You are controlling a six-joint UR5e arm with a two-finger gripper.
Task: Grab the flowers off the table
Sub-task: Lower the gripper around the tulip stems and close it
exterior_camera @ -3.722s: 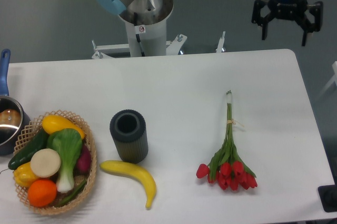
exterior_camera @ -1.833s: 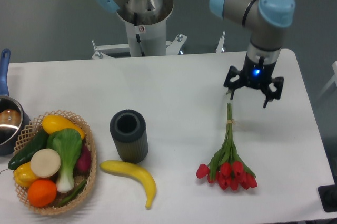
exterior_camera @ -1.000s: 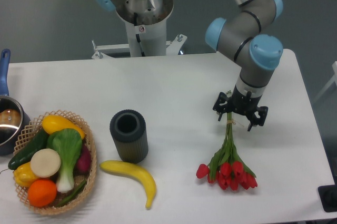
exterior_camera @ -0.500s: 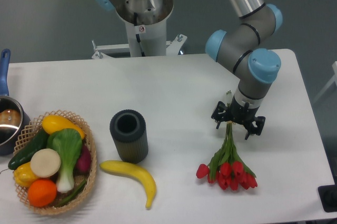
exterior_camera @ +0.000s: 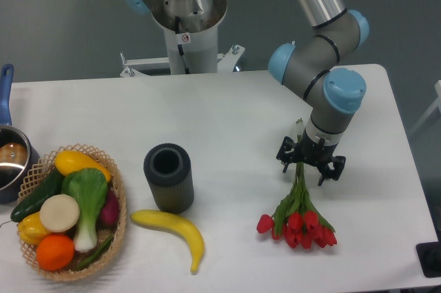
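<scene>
Red tulip heads marked the near end of the flowers (exterior_camera: 298, 214), which lay flat on the white worktop (exterior_camera: 234, 120) with the stems pointing away. Above the stems the gripper (exterior_camera: 309, 167) was poised, its fingers (exterior_camera: 284, 162) spread to either side. The approach was judged nearly complete; lowering, closing and lifting were called for next.

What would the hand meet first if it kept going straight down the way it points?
Most likely the stems of the flowers: the open hand straddles them from above. Its height over the table is unclear.
</scene>
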